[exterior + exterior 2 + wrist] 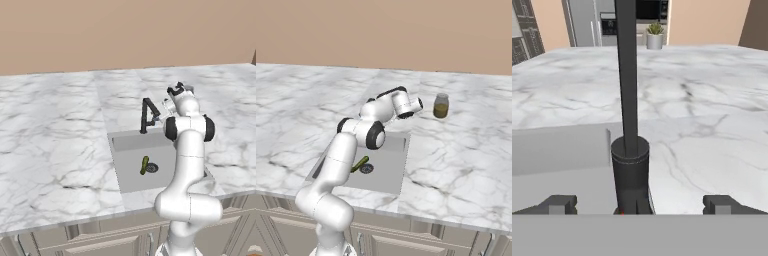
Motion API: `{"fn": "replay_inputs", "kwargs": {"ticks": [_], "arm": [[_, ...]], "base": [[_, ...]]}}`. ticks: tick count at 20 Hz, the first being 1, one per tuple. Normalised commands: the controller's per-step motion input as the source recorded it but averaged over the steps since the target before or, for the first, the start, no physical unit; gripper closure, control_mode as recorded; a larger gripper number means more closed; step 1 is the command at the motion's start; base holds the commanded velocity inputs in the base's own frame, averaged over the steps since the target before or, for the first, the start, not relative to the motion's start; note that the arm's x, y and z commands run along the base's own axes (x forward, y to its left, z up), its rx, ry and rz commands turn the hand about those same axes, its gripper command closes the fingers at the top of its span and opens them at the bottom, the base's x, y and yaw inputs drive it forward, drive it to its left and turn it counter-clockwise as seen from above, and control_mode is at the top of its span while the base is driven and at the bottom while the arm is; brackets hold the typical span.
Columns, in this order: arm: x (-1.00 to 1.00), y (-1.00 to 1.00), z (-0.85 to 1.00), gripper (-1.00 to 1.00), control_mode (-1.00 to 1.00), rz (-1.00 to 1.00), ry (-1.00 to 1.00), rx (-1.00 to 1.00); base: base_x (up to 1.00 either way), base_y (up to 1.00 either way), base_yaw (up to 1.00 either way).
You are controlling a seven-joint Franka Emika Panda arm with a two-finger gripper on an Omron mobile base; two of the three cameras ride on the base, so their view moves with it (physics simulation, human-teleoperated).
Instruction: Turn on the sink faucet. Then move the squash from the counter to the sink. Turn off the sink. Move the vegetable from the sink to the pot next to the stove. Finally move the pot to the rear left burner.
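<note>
Marble counter (55, 145) — jar (441, 105)

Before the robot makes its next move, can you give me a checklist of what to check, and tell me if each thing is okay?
1. Squash lying in the sink, near the drain: ok.
2. Fingers spread wide, holding nothing: ok.
3. Sink faucet lined up between the fingers: ok.
4. Gripper close to the faucet base: ok.
5. Water running or stopped: cannot tell.
6. Glass jar on the counter, away from the arm: ok.

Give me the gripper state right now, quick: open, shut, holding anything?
Gripper: open, jaws spread wide to either side of the sink faucet base, holding nothing.
</note>
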Motion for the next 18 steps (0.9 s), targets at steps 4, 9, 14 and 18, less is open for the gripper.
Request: {"fn": "replay_inputs", "kwargs": {"ticks": [4,9,14,18], "arm": [[0.0,-0.13,0.0,-1.0,-1.0,0.0,0.0,0.0],[0.0,-0.27,0.0,-1.0,-1.0,0.0,0.0,0.0],[0.0,-0.27,0.0,-1.0,-1.0,0.0,-0.02,0.0],[-0.23,-0.06,0.0,-1.0,-1.0,0.0,-0.04,0.0]], "base": [[0.0,0.0,0.0],[0.0,0.0,0.0],[0.0,0.0,0.0],[0.0,0.0,0.0]]}}
